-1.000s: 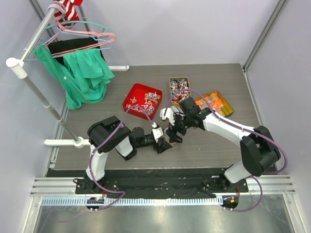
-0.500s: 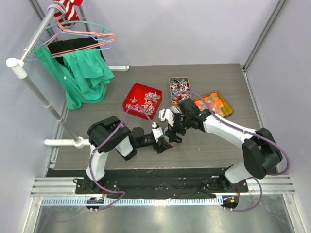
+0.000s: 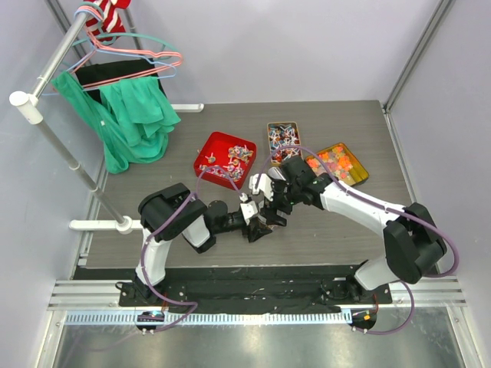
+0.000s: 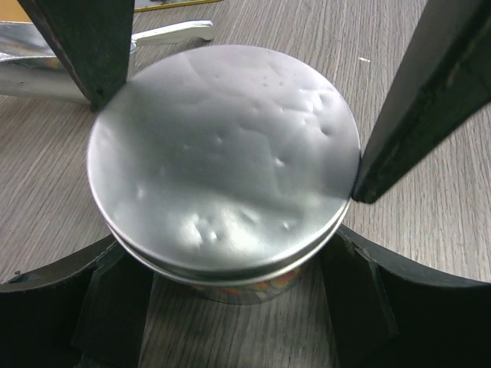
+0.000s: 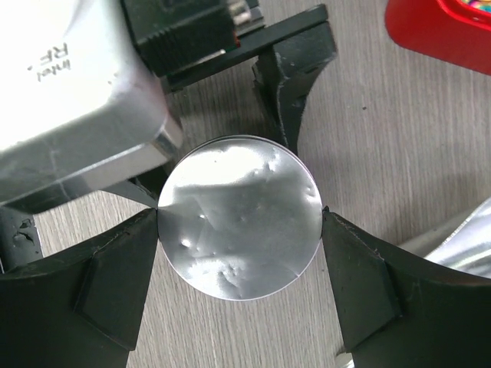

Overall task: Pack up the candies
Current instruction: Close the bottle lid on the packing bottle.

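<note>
Both hands are closed wide around one small round tin: the left hand clamps its body and the right hand pinches the lid, which is still on. Candies are already in the tin and more lie in the three trays beyond both hands, so packing seems well under way.

Left tool and right tool hem the tin on all four sides.

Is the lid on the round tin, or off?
On. The silver lid lies flat and level over the tin, covering its whole mouth. Whether it is pressed fully home, cannot tell.
</note>
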`<state>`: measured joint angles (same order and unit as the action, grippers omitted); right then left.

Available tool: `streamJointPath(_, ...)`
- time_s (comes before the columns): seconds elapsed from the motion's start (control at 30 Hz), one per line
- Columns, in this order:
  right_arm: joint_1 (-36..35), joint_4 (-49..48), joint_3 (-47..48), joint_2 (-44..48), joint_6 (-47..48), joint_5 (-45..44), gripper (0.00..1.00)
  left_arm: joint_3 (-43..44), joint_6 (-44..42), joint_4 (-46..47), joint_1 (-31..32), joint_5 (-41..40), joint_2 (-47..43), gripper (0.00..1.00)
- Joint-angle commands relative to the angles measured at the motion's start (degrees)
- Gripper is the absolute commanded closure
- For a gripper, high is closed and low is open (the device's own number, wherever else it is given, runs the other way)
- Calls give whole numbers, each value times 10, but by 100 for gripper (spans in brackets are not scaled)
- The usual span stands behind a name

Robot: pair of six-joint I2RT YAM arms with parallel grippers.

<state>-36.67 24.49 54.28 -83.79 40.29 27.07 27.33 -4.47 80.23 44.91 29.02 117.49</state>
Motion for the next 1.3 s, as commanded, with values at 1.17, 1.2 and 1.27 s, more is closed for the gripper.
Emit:
streamJointPath(1.17, 36, -11, 6, -46, -26, 33, 46, -2, 3, 85, -4, -19, 9, 37)
streamJointPath(1.2, 36, -10, 6, -46, -28, 32, 46, -2, 3, 85, -4, -19, 11, 37)
streamJointPath(1.27, 36, -2, 10, -43, -27, 33, 42, -2, 1, 85, -4, -20, 10, 37)
